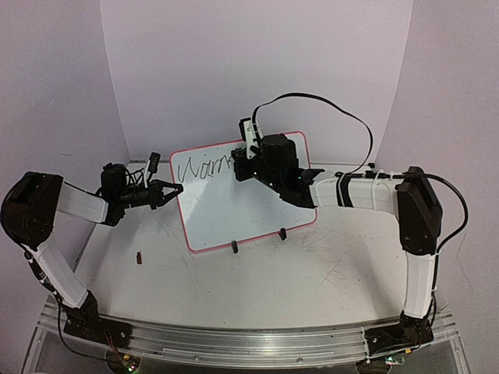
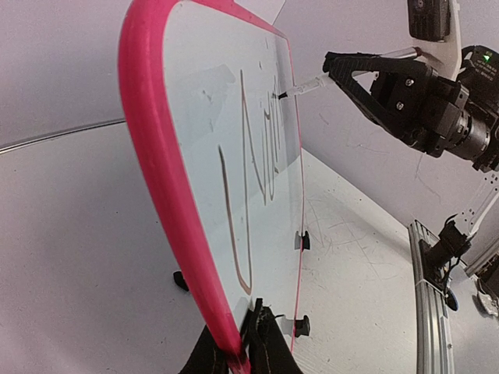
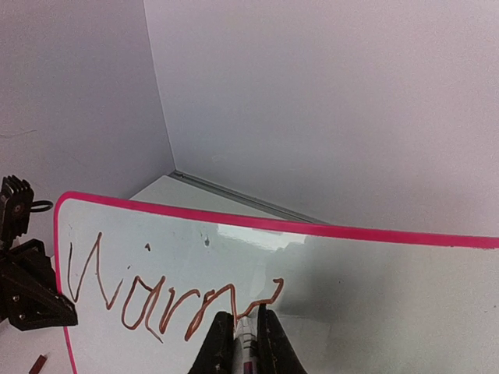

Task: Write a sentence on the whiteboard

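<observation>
The whiteboard [image 1: 234, 214], white with a pink-red frame, stands tilted on two black clip feet [image 1: 233, 248] mid-table. My left gripper [image 1: 175, 189] is shut on its left edge; in the left wrist view the fingers [image 2: 269, 347] pinch the pink frame [image 2: 156, 156]. My right gripper [image 1: 248, 156] is shut on a white marker [image 3: 246, 343], whose tip touches the board's upper middle; the marker also shows in the left wrist view [image 2: 308, 84]. The sentence [image 3: 156, 300] reads roughly "Warm" in dark reddish cursive on one line [image 1: 204, 166].
A small brown object [image 1: 139, 257] lies on the scratched tabletop left of the board. White backdrop walls close in behind and at both sides. A metal rail [image 1: 234, 343] with the arm bases runs along the near edge.
</observation>
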`<move>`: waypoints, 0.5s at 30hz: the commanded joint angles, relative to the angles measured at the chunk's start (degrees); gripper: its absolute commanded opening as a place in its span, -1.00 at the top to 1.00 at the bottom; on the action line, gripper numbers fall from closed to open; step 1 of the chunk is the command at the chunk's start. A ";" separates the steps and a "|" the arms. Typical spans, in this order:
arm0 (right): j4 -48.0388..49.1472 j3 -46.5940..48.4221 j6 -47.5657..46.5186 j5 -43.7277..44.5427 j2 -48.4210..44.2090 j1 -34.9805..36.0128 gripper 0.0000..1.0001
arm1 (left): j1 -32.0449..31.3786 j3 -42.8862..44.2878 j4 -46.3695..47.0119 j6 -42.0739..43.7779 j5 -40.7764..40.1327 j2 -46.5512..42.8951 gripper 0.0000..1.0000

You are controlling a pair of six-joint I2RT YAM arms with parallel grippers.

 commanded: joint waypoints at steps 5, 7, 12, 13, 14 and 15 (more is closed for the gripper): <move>1.36 1.37 0.42 5.07 -0.38 -1.36 1.00 | -0.12 1.19 -0.86 6.74 -4.75 -0.32 1.00; 1.44 1.17 0.40 5.39 -0.54 -1.46 1.00 | -0.12 1.25 -0.88 6.80 -4.77 -0.30 1.00; 1.90 0.55 0.11 5.98 -1.05 -1.58 1.00 | -0.13 1.38 -0.90 6.74 -4.70 -0.24 1.00; 1.93 0.52 0.06 6.13 -1.13 -1.62 1.00 | -0.14 1.35 -0.88 6.74 -4.71 -0.27 1.00; 1.93 0.48 0.07 6.45 -1.25 -1.65 1.00 | -0.13 1.34 -0.88 6.74 -4.70 -0.31 1.00; 1.93 0.42 0.10 6.85 -1.39 -1.65 1.00 | -0.12 1.39 -0.88 6.74 -4.68 -0.29 1.00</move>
